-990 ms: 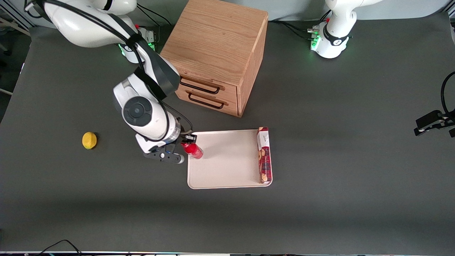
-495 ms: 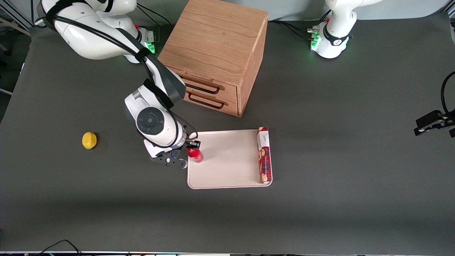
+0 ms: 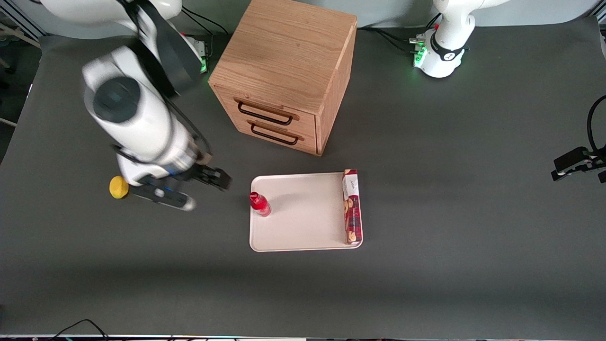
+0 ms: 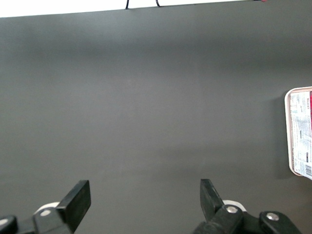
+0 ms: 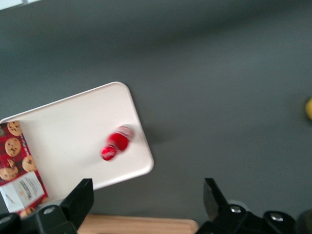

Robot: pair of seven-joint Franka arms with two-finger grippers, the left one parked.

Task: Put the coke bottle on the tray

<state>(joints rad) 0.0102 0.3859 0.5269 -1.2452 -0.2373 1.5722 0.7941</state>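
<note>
One coke bottle stands on tray; gripper spread.

The right arm reaches out from its base, its wrist raised above the surface at the working arm's end. Its end effector hangs in the air with fingers spread wide apart, holding nothing.

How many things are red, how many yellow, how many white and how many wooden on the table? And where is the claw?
Red: 2, the coke bottle and the biscuit box.
Yellow: 1, the lemon.
White: 1, the tray.
Wooden: 1, the drawer cabinet.
Total: 5.
The claw is open, above the table between lemon and tray.
</note>
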